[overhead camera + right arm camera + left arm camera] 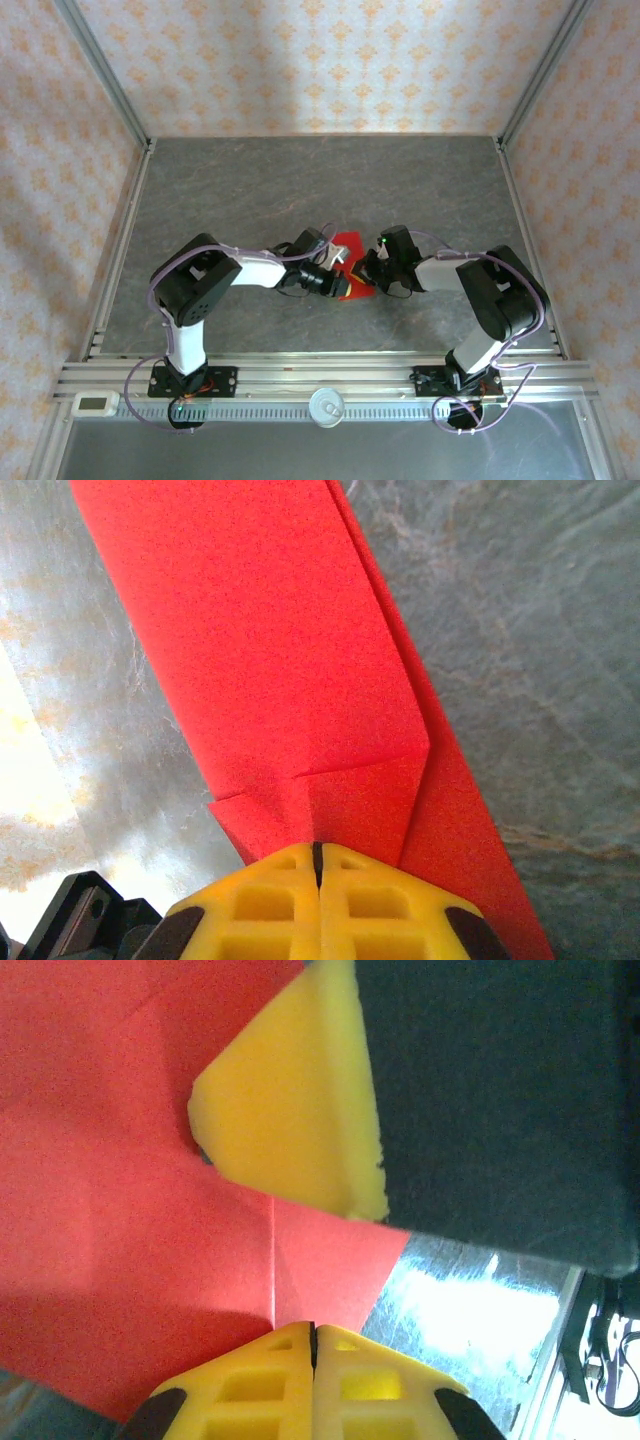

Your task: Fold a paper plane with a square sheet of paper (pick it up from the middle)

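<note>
- The walls (330,60) are papered in a pale orange pattern, with an aluminium frame (100,80) running up the corners.
- The counter (320,180) is grey and stone-like. It looks flat and smooth, a fair surface for sliding paper on or pressing it down.
- The left arm (200,285) and right arm (490,285) reach inward from either side and meet at the middle of the counter.
- The sheet of paper (349,248), red and already folded narrower, lies on the counter between the two arms, its long axis running roughly near to far.
- The right tool (318,848) is clenched, with no gap between its fingers, and its tips are about midway along the sheet. The folded strip stretches straight ahead of it, leaning a little left, with a small flap edge just beyond the tips.
- The left tool (313,1330) is also clenched, tips over the sheet's edge. It comes in from the side, across the long axis.
- Both tools are at the sheet. Since the length lies ahead of the right tool, it seems better placed to run along a crease while the left pins.
- One yellow pad of the right tool's fingers (295,1110) sits on the red surface, just beside a centre crease (272,1260).
</note>
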Robot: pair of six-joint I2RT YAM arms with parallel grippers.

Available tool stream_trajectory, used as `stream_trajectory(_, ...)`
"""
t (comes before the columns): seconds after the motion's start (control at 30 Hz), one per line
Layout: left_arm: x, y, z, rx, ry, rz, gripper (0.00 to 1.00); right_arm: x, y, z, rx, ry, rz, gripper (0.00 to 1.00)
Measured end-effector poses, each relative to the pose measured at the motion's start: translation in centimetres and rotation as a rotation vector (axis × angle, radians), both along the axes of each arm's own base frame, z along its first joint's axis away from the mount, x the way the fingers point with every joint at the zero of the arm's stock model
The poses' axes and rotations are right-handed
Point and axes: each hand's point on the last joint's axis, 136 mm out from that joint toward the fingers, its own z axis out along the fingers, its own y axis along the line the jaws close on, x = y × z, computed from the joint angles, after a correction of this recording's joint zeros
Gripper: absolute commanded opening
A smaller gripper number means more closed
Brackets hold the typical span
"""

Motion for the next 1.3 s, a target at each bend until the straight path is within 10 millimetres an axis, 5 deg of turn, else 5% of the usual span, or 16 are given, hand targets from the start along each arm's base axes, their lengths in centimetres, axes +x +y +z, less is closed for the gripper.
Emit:
stream_trajectory(0.83,-3.8,3.0,0.8,0.129,-0.059,-0.106,0.05,-0.1,0.0,0.0,0.001,0.003,0.002,0.0)
stream_trajectory(1.07,-1.9,1.3,4.6,0.009,-0.125,-0.028,0.05,-0.1,0.0,0.0,0.002,0.001,0.002,0.0)
stream_trajectory(1.3,0.1,0.0,2.0,0.032,-0.082,0.017,0.05,-0.1,0.0,0.0,0.003,0.0,0.002,0.0)
